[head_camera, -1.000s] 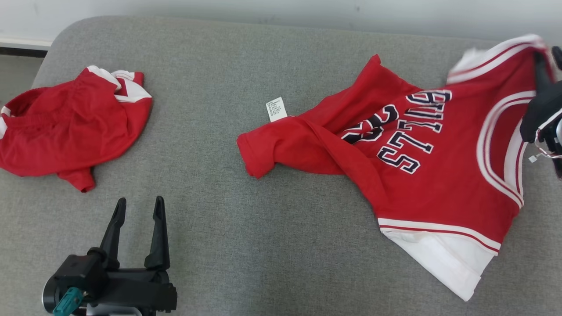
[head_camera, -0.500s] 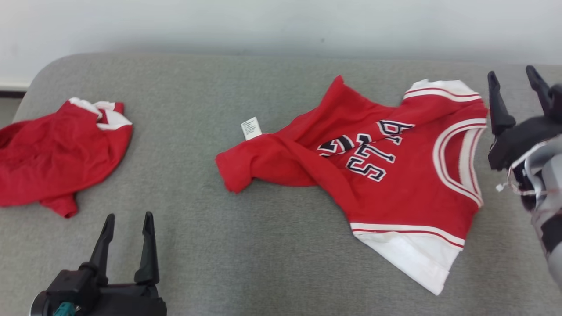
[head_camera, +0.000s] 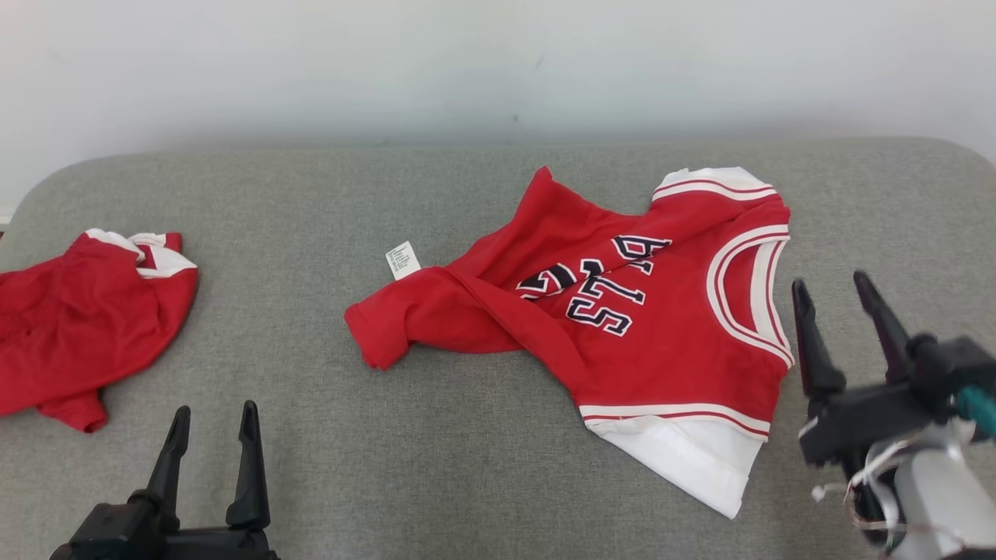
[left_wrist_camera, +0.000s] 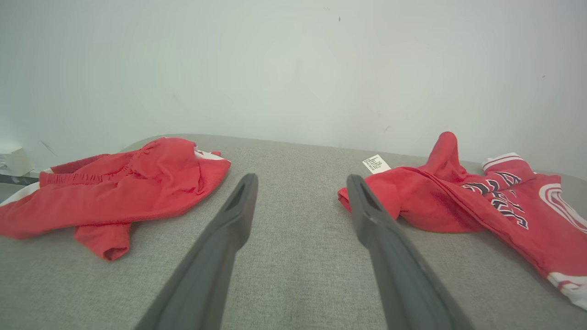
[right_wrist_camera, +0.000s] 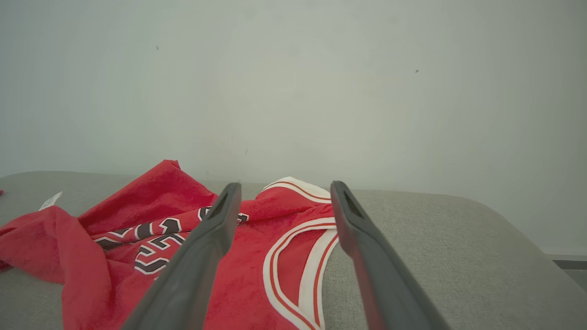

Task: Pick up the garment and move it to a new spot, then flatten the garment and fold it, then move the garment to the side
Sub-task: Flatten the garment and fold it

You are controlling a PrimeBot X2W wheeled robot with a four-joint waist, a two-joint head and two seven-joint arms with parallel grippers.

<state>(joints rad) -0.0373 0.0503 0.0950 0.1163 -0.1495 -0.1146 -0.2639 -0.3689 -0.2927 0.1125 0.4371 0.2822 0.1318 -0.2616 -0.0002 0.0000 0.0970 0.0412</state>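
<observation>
The right gripper (head_camera: pixel 829 280) has let go of the jersey (head_camera: pixel 661 334) and drawn back beside it, fingers apart and empty; the left gripper (head_camera: pixel 216 408) waits open too. The jersey lies rumpled on the right half of the cushion (head_camera: pixel 467 467), so flattening looks next.

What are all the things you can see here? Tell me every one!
jersey: one, red with white trim and dark letters, lying rumpled on the middle-right of the cushion
tag: one, white, sticking out of the jersey's left end
shorts: one, red with white bits, crumpled at the cushion's left edge
cushion: one, grey, under everything
wall: one, white, behind the cushion
left gripper: one, black, open, low on the left, holding nothing
right gripper: one, black, open, right of the jersey's neck, holding nothing
</observation>
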